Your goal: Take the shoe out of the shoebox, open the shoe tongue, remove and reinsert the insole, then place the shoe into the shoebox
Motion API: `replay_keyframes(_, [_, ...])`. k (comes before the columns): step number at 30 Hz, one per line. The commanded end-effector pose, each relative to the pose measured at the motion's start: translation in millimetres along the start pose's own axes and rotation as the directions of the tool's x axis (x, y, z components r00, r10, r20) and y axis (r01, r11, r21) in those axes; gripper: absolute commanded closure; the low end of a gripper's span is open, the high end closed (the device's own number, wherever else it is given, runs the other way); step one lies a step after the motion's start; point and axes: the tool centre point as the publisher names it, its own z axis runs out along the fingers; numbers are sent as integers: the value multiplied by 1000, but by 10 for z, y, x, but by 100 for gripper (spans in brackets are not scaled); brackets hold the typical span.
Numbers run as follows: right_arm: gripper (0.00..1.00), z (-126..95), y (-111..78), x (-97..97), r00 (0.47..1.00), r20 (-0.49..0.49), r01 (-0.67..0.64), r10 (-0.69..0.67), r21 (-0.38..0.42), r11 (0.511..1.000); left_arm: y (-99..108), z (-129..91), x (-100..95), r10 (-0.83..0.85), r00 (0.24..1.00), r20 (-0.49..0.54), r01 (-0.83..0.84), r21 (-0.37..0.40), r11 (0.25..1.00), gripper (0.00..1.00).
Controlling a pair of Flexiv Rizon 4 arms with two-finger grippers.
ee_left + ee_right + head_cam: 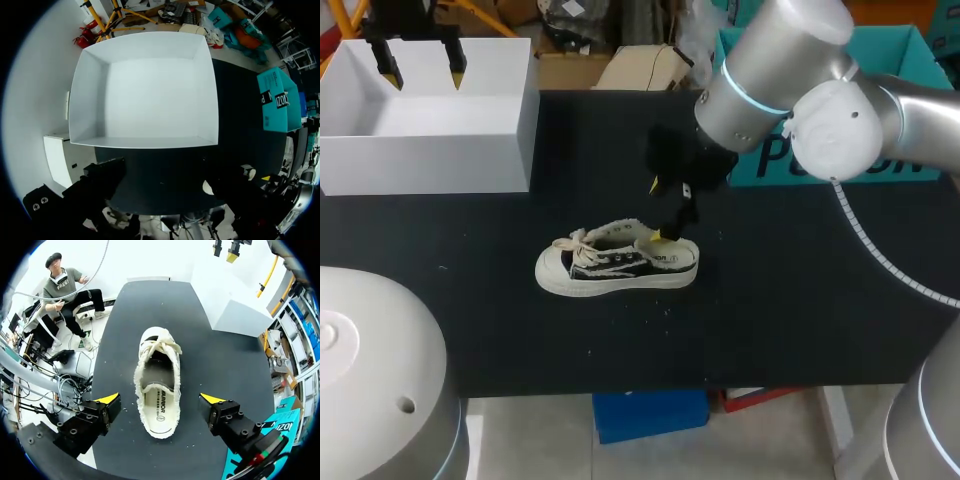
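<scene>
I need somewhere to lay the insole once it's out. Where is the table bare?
The table is bare along its near edge in front of the shoe, and in the strip between the shoe and the shoebox. The stretch from the shoe toward the teal box is also free. It is crowded at the shoe's heel, which the right gripper straddles with open fingers.

A wide table (770, 320) with a matte black top fills most of the head view, its straight front edge running across below the middle. From the right wrist view the same top reads as a long dark grey slab, narrowing toward its far end. A few tiny white specks (667, 306) lie scattered on the surface. The light is soft and even, leaving only faint, blurred shadows on the top.
</scene>
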Motion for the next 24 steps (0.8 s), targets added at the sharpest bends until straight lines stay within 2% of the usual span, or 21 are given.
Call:
replay_keyframes(1, [0,10,1,4,1000,1,0,0,-1,1000,0,1,0,0,1000,0,0,0,1000,0])
replay_keyframes(4, [0,22,-29,-19,1000,5,-6,6,-11,1000,0,1,0,0,1000,0,0,0,1000,0])
replay_keyframes(8, [0,52,-181,-119,999,32,-28,31,-91,995,0,1,0,0,1000,0,0,0,1000,0])
replay_keyframes(12, [0,105,-306,-145,999,15,-45,47,-127,991,0,1,0,0,1000,0,0,0,1000,0])
replay_keyframes(13, [0,112,-322,-148,999,16,-45,47,-126,991,0,1,0,0,1000,0,0,0,1000,0])
replay_keyframes(18, [0,131,-376,-166,1000,20,-17,23,-236,972,0,1,0,0,1000,0,0,0,1000,0])
replay_keyframes(24, [0,147,-435,-187,998,55,15,0,-273,962,0,1,0,0,1000,0,0,0,1000,0])
